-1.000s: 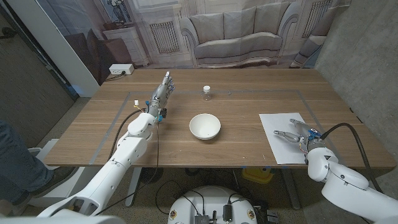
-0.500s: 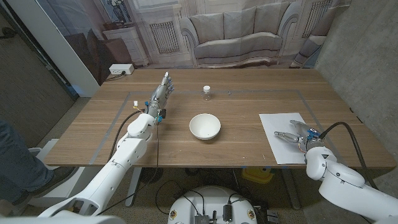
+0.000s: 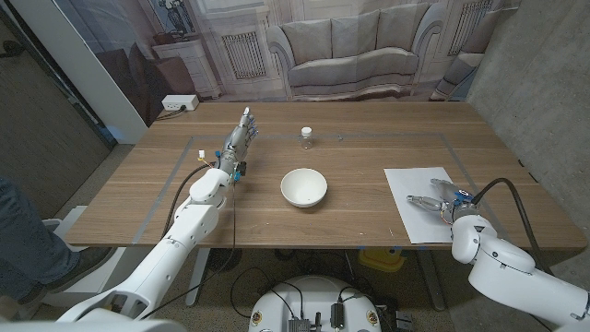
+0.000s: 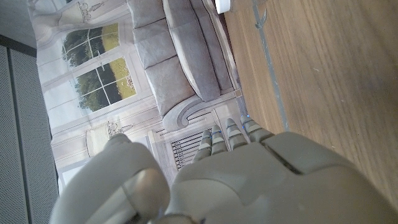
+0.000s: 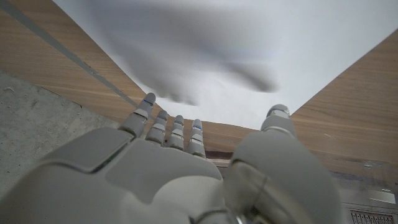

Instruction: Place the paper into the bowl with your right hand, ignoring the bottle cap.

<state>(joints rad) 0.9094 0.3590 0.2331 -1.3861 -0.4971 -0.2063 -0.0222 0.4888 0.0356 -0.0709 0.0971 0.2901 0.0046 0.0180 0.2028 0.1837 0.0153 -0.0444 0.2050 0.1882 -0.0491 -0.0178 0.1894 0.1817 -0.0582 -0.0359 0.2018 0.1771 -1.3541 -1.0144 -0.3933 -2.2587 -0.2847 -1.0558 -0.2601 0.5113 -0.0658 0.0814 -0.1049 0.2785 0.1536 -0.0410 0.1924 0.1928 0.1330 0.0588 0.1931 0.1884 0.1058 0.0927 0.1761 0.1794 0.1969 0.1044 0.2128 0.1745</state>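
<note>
The right robot hand (image 3: 433,200), fingers apart and holding nothing, hovers over the paper (image 3: 419,184) at the frame's lower right (positioned for pickup), bowl (image 3: 303,187) waiting mid-counter.

Wooden counter (image 3: 350,217) before me, grey tape outline (image 3: 175,184) marked on it. Printed sofa backdrop (image 3: 350,46) behind. White power strip (image 3: 179,102) on counter at far-left corner. Person's leg (image 3: 23,244) at left edge.
</note>
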